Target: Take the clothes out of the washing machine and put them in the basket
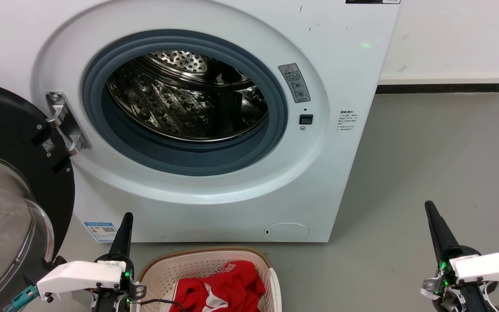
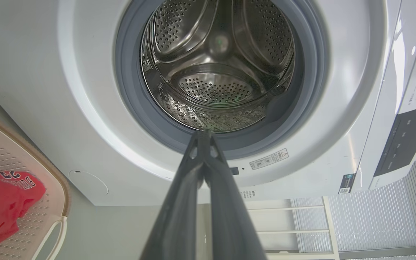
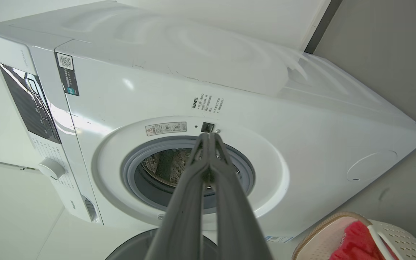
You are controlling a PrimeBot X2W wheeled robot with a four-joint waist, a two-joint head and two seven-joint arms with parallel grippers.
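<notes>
Clothes [image 1: 223, 288] lie bunched in the basket [image 1: 163, 265], on the floor [image 1: 427, 151] at the near edge, just in front of the washer [image 1: 215, 212]; red heap, no clear long axis, near part cut off by the frame. Left gripper [image 1: 127, 217] stands just left of the basket, fingers pressed together, holding nothing; right gripper [image 1: 429, 205] is well apart to the right over bare floor, fingers likewise together and empty. So the left arm is nearer the clothes, which lie right of its tips and nearer. Door [image 1: 11, 130] hangs open at left; drum [image 1: 180, 108] shows bare steel in head and left wrist views, no red seen; its lowest near lip hides behind the grey seal [image 1: 189, 160]. Judgement: unloading looks finished; any further reach would go up and far into the drum, left arm closer.
</notes>
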